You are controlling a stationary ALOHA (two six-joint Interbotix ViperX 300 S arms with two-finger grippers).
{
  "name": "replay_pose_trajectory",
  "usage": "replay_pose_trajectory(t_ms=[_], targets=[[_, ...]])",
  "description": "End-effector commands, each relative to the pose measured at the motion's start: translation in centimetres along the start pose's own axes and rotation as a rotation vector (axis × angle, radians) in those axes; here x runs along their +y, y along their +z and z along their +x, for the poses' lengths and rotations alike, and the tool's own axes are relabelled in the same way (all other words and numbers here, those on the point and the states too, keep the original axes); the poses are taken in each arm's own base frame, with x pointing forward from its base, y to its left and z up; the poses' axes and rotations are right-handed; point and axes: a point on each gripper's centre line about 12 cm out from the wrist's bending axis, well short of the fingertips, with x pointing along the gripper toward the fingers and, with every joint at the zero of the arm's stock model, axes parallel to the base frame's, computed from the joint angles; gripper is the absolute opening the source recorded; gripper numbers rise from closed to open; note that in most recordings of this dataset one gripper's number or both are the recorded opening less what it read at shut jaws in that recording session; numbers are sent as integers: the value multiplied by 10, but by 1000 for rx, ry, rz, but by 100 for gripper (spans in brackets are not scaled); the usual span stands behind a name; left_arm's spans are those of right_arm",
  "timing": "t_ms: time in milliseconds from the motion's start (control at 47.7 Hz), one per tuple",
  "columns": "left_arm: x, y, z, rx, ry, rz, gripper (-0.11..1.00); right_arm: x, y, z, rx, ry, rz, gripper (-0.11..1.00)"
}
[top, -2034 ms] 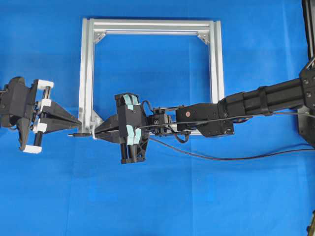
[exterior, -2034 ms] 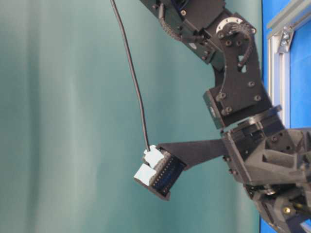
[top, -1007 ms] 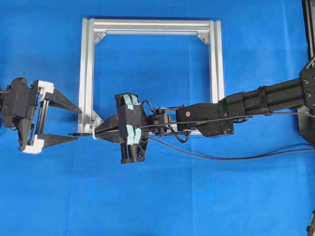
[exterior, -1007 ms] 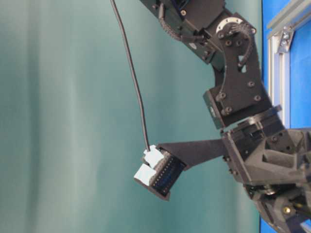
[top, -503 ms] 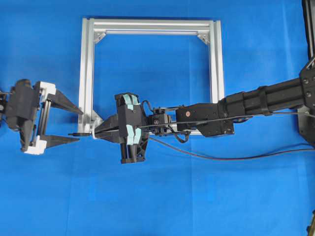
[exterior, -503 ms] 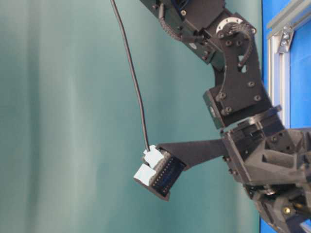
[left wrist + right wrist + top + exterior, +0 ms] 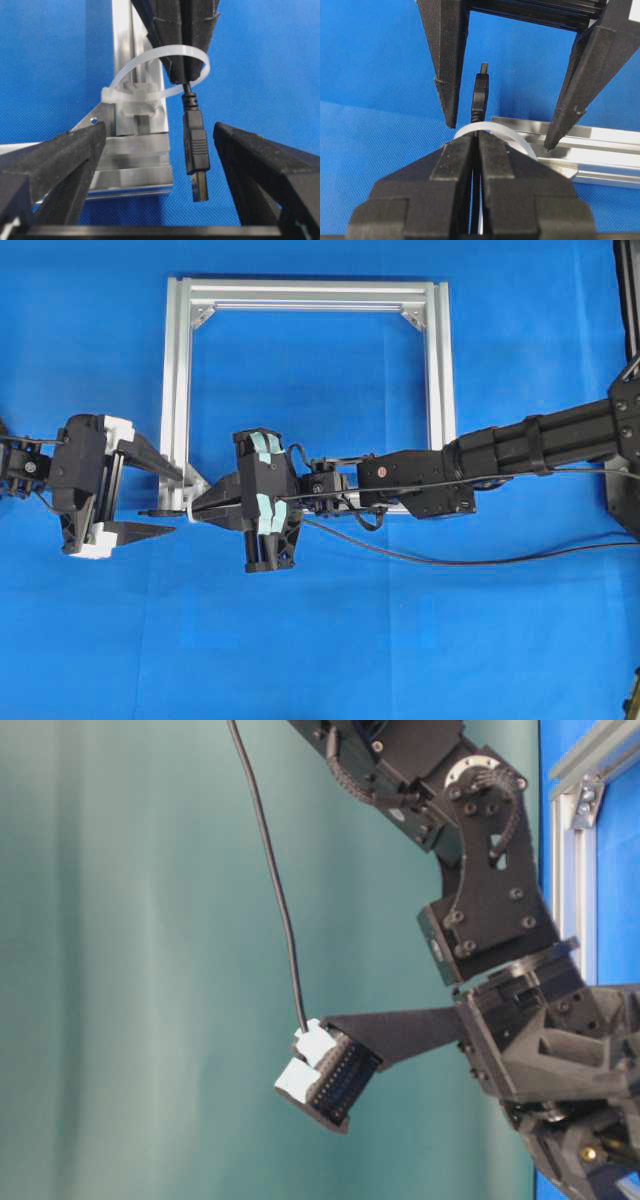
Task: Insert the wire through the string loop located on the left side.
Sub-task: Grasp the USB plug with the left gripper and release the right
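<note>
The right end effector is clamped on the wire, its plug poking through the loop toward 9 o'clock. The left end effector gapes wide, empty, straddling the plug; it should centre there, then close squarely on the plug body.

black arms, white-trimmed claw; teal tape
</note>
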Motion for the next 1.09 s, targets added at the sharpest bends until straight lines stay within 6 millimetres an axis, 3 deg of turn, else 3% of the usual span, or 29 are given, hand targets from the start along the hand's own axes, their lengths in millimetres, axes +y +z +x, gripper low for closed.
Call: replay_pose_trajectory(t_ms=[0, 650, 713, 944, 1070], targets=[[-1, 3, -1, -17, -5, 4, 91, 3, 18, -1, -44, 8, -2, 0], [-1, 6, 0, -21, -4, 10, 83, 2, 17, -2, -44, 7, -1, 0], [-1, 6, 1, -23, -5, 8, 72, 2, 18, -1, -46, 7, -1, 0], [-1, 5, 2, -7, -4, 4, 7, 2, 17, -2, -42, 6, -1, 0], [-1, 4, 1, -4, -4, 3, 6, 3, 18, -1, -45, 8, -2, 0]])
